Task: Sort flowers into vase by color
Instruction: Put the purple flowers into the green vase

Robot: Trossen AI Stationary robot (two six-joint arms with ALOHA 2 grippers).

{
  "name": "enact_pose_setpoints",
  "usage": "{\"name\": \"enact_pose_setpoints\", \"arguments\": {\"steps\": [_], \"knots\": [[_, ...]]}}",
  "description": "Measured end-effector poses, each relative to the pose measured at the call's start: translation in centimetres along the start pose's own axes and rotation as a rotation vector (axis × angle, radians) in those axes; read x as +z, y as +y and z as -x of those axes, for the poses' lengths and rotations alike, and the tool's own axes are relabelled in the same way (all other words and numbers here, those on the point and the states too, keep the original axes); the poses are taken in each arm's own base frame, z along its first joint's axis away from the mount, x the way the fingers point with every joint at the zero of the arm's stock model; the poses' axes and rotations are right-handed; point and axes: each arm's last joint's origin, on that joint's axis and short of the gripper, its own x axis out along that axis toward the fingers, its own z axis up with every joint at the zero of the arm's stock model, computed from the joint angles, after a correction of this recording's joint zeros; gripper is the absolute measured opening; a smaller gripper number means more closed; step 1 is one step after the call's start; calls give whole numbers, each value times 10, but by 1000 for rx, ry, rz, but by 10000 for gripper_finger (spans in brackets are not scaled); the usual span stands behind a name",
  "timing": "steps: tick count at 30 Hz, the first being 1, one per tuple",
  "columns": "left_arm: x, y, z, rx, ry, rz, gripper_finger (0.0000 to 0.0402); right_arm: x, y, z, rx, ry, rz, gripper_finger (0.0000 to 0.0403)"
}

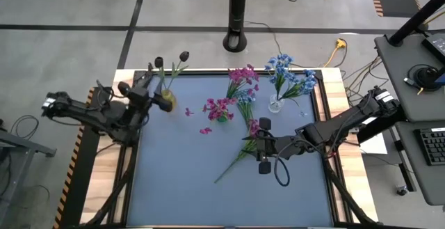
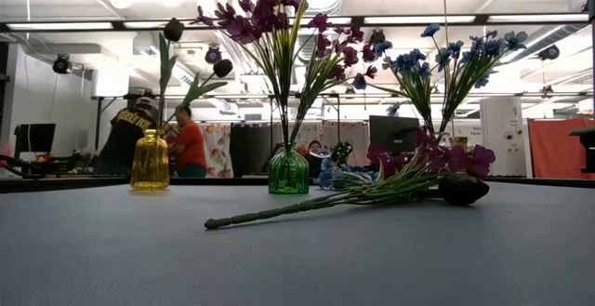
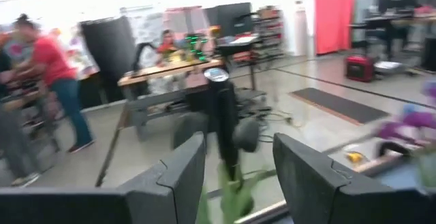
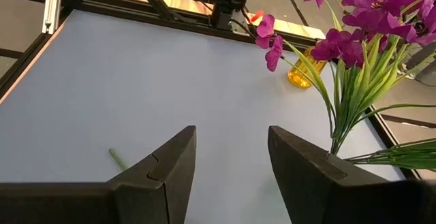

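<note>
Grey matting covers the table [image 1: 195, 187], where the right gripper [image 1: 264, 147], fingers apart, hovers over a magenta sprig [image 2: 372, 187] lying flat. Farther back, the left gripper [image 1: 154, 92], jaws parted, flanks dark buds [image 1: 182, 56] in the yellow vase [image 2: 149, 161].

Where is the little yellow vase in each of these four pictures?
High view: yellow vase at the table's far left, by the left pincer.
Low view: left of centre, dark buds above it.
Left wrist view: not visible.
Right wrist view: upper right, behind pink blooms.
Shared landmark: the green vase with pink flowers, beside it.
</note>
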Motion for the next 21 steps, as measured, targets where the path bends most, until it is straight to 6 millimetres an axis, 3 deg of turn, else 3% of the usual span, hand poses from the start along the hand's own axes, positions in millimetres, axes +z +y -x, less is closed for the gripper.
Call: {"name": "enact_pose_setpoints", "arguments": {"steps": [7,13,21], "knots": [[20,-20,30,-115,8,-27,158,-3,-1,4,8,40,-19,176],[33,-38,51,-214,-9,-66,158,7,-3,18,56,160,-93,176],[28,-60,91,-377,-49,-139,158,10,1,34,119,281,-68,176]]}}
